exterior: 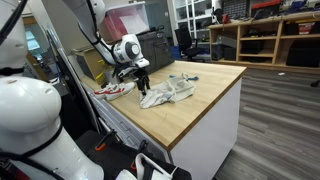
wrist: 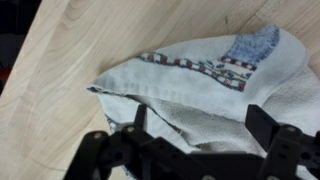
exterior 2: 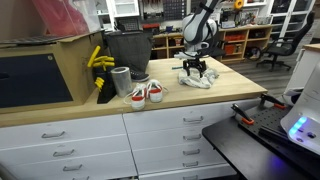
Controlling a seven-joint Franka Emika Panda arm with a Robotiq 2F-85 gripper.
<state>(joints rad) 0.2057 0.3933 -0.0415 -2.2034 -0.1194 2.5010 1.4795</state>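
A cloth (exterior: 168,93) is seen lying in a crumpled heap on top of the wooden counter (exterior: 210,115). The jaws are held wide apart right over it, and nothing is gripped between them. Whether the tips are touching the cloth cannot be told. The cloth is probably very light and soft, so it is likely to bend, sag and hang down when it is lifted, and it cannot be broken. It is not thought to be slippery, because the weave looks rough like a towel. A good place to take hold would be a raised fold or a bunched-up ridge, such as the thick folded edge seen in the wrist view, since a flat part would be hard to pinch off the wood. In the wrist view the cloth (wrist: 190,95) is shown to be mostly white or pale grey, with a thin stripe of small dark squares sewn across it and a blue patch at one corner. Many wrinkles and layers can be seen, and one pointed corner is stuck out toward the bare wood. A pair of white shoes (exterior 2: 146,94) with red marks is placed on the counter near the cloth, a little apart from it. A grey cup (exterior 2: 121,80) and a black bin (exterior 2: 128,48) are set behind the shoes.
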